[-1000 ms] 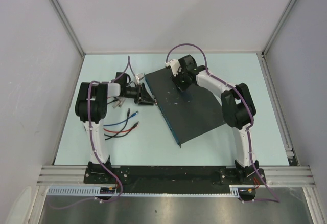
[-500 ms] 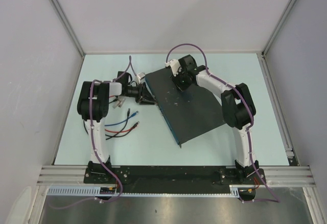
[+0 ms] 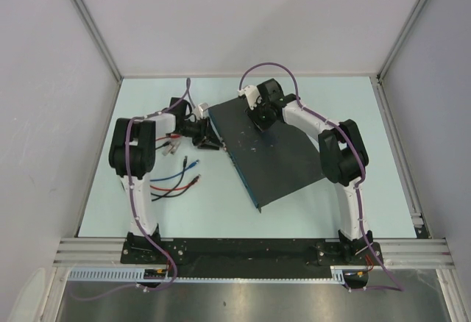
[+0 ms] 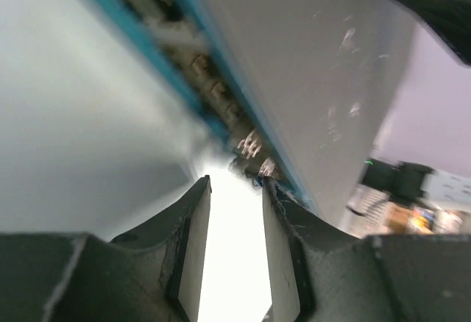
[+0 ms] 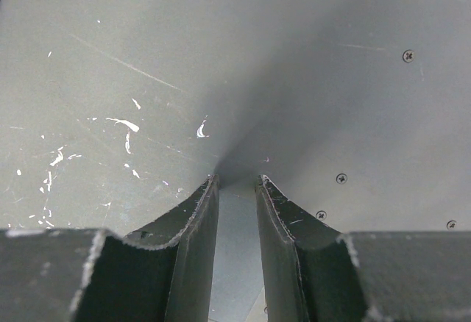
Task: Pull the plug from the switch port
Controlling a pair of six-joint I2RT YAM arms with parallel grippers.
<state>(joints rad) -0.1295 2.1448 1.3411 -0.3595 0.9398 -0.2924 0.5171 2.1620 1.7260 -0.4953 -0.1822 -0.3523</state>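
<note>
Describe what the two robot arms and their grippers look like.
Both the left arm and the right arm have white tubular links between chunky black joint housings, on black bases. A purple cable runs along each. The left gripper and right gripper are black, each with two tapered fingers with rough, chipped edges; the left one's inner faces look pale.

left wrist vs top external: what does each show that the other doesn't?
Left wrist only: the sockets along the blue edge of the switch, close but blurred, and the empty gap between the fingers of the left pincer. Top external only: loose cables on the table left of the switch, plus the switch's full outline. Both: the switch, with the left pincer at its socket edge.
</note>
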